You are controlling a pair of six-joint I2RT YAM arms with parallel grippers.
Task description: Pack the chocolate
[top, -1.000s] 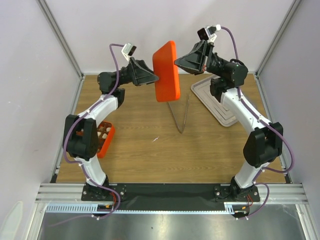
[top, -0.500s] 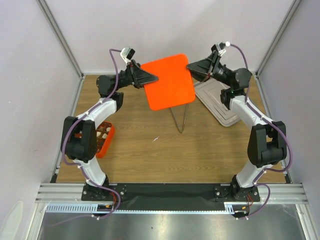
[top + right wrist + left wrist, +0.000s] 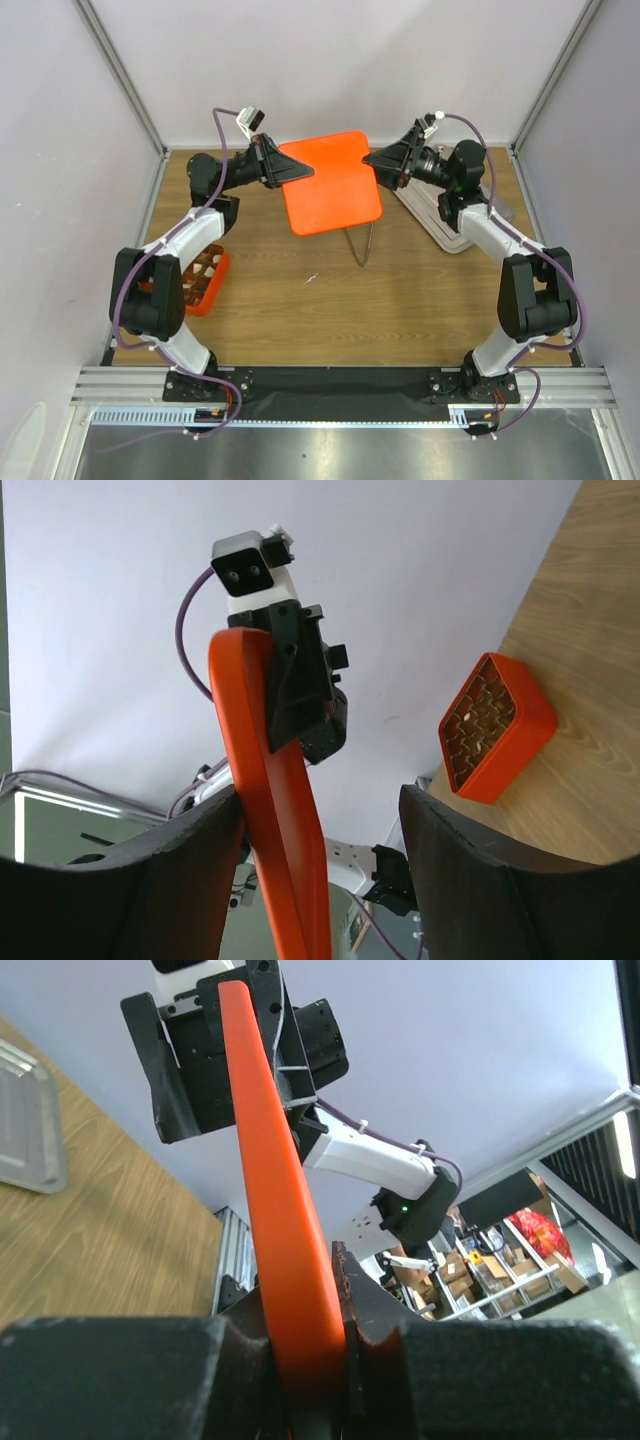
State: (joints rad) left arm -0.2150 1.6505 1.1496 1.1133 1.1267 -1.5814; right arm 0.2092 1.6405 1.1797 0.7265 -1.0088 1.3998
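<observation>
The lid [image 3: 330,185] has swung flat: left hand [image 3: 305,172] clamps one edge, right hand [image 3: 372,165] loose astride the other. Chocolate shows; the box [image 3: 205,280] at the bench's [image 3: 400,290] left edge is nearer the left hand.

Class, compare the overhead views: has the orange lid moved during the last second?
Yes. The orange lid has turned from edge-on to broad face up and shifted nearer the tongs, now covering their upper ends.

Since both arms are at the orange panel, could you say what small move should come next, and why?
Probably back the right end effector off the flat orange square panel: its jaws stand open around the edge, while the left end effector clamps it.
</observation>
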